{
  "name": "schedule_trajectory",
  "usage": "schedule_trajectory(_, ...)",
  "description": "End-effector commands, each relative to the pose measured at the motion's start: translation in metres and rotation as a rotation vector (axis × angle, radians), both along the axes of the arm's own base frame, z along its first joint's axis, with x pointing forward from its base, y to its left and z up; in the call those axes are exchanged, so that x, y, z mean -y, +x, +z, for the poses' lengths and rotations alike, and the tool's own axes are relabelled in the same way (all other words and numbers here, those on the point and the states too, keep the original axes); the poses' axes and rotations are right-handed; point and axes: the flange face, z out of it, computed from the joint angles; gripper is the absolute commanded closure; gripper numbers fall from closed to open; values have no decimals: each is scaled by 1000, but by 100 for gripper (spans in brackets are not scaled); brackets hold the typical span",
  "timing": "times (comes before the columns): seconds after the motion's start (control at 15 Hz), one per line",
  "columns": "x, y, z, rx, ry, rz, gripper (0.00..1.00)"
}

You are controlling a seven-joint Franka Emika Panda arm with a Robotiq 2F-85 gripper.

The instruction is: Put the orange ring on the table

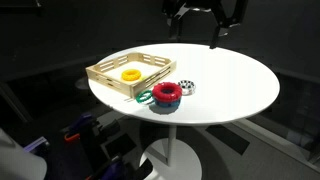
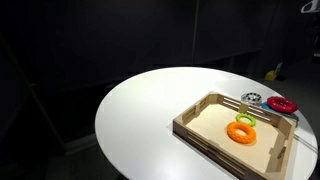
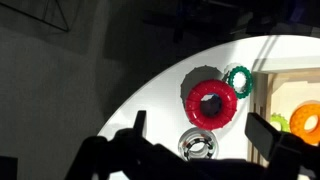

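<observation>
The orange ring (image 1: 131, 74) lies flat inside the slatted wooden tray (image 1: 108, 76) on the round white table (image 1: 235, 85). It also shows in an exterior view (image 2: 240, 133) and at the right edge of the wrist view (image 3: 307, 120). My gripper (image 1: 197, 30) hangs high above the far side of the table, open and empty. In the wrist view its two fingers (image 3: 200, 130) are spread wide, well away from the orange ring.
A thick red ring (image 1: 166, 93) (image 3: 212, 102) and a thin green ring (image 1: 146, 97) (image 3: 240, 80) lie on the table just outside the tray. A small metal bearing-like part (image 1: 187, 88) (image 3: 198, 145) lies beside the red ring. The surroundings are dark.
</observation>
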Motion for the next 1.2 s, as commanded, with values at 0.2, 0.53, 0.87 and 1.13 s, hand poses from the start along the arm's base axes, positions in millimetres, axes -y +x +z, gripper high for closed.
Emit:
schedule_trajectory(0.2, -2, 2, 1, -2, 2, -6, 0)
schedule_trajectory(0.53, -31, 17, 2, -1, -24, 26, 0)
schedule_trajectory(0.87, -78, 33, 7, 7, -52, 88, 0)
schedule_trajectory(1.13, -117, 44, 5, 24, -54, 124, 0)
